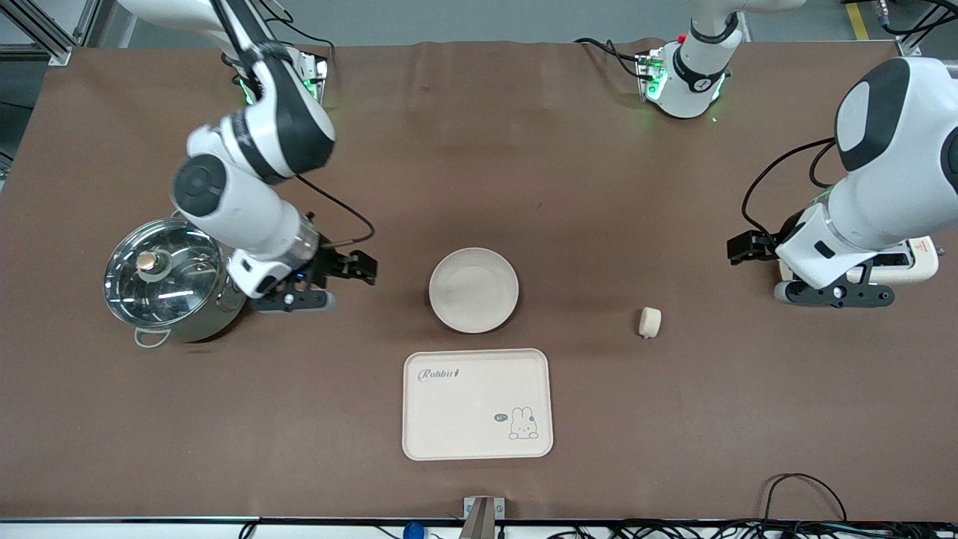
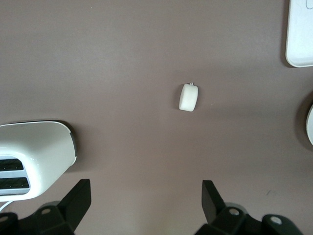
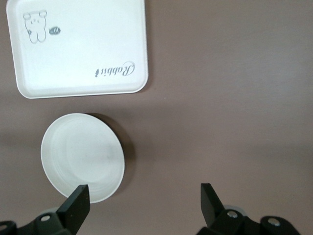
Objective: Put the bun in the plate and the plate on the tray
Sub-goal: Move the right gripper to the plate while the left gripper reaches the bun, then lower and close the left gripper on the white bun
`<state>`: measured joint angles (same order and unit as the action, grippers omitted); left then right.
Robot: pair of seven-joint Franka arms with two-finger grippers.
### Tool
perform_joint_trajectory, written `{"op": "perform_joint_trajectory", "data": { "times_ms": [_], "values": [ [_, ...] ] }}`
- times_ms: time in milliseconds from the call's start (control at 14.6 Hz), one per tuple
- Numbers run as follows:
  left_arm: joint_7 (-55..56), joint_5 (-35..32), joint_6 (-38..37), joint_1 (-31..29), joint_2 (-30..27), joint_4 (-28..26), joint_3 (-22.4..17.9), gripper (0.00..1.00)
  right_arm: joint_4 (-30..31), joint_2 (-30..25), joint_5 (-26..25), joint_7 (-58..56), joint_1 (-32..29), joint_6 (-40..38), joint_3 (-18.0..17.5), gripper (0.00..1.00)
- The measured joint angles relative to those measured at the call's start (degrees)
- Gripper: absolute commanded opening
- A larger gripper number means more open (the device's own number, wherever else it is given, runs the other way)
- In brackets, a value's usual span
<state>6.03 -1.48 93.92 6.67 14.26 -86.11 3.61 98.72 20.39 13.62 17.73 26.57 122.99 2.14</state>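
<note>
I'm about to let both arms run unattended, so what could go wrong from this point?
The bun is small and rounded, lying loose on the table; the open left gripper might nudge it so it rolls instead of gripping it. The left gripper sits close beside the toaster and could clip it when moving off. The right gripper, open beside the pot, must take the shallow plate by its rim, which may slip or tilt on the way to the tray.

We take the plate (image 1: 473,290) as our landmark, near the table's middle. The tray (image 1: 477,403) lies nearer the front camera than the plate, close to it but apart. The bun (image 1: 650,322) sits on the table toward the left arm's end, the toaster (image 1: 909,262) further that way. The pot (image 1: 166,279) stands toward the right arm's end
</note>
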Motion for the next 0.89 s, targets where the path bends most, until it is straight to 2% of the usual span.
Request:
{"op": "perform_joint_trajectory", "data": {
  "times_ms": [205,479,890],
  "values": [
    [0.0,0.0,3.7,-0.2,1.0,-1.8,0.0,1.00,0.0,4.9,0.6,0.6,3.0,3.7,0.0,1.00],
    [0.0,0.0,15.3,-0.1,3.3,-8.9,0.0,1.00,0.0,9.2,0.9,1.7,4.5,8.0,0.0,1.00],
    [0.0,0.1,30.3,-0.1,10.6,-14.8,1.8,1.00,-0.1,11.4,2.1,3.4,6.3,11.1,0.0,1.00]
  ]
}}
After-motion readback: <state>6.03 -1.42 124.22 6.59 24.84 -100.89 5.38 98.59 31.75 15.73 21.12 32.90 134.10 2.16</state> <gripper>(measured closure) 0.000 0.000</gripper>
